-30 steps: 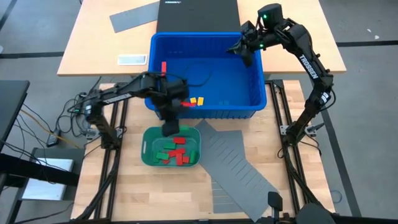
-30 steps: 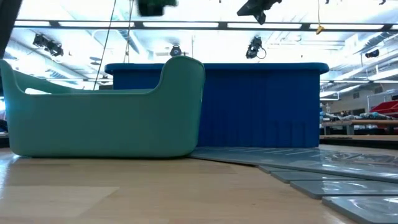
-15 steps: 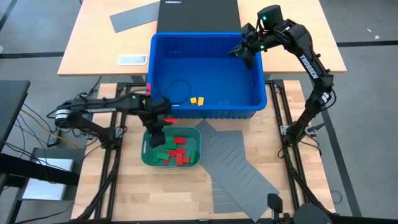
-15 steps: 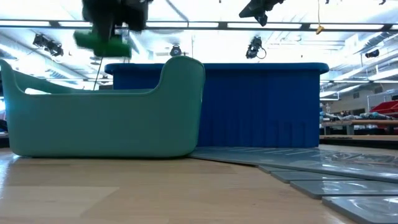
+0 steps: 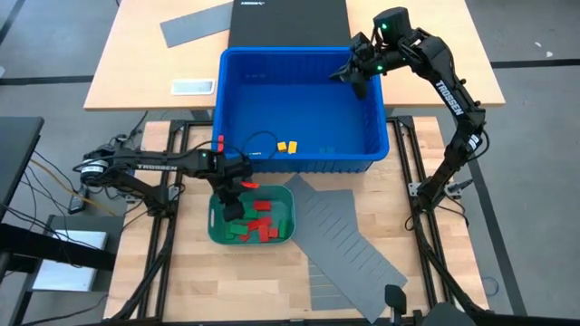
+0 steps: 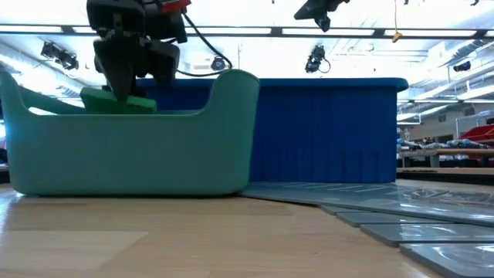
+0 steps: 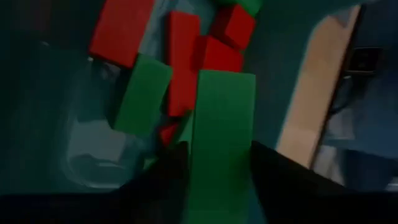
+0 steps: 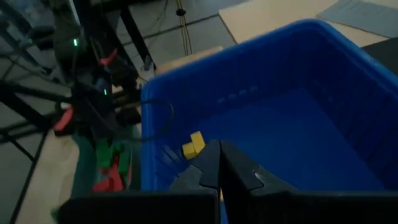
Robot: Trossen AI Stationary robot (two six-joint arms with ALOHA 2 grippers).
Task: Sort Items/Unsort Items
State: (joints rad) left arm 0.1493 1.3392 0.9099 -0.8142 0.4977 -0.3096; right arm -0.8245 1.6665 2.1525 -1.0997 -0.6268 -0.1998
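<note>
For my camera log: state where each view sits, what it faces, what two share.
High: overhead, straight down on wooden table, left arm and right arm.
Low: tabletop height, level at teal-green oblong plastic tray, left claw above.
Left wrist: past its claw, down at green rectangular toy block over tray.
Right wrist: above blue plastic bin, shut right claw showing.
Shared: low and left wrist show that block.

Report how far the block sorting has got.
Done: red and green blocks already lie in the green tray. In hand: the left gripper is over the tray with a green block between its fingers, about to drop it. Left: two yellow blocks lie in the blue bin. The right gripper, shut, waits over the bin's far corner.
</note>
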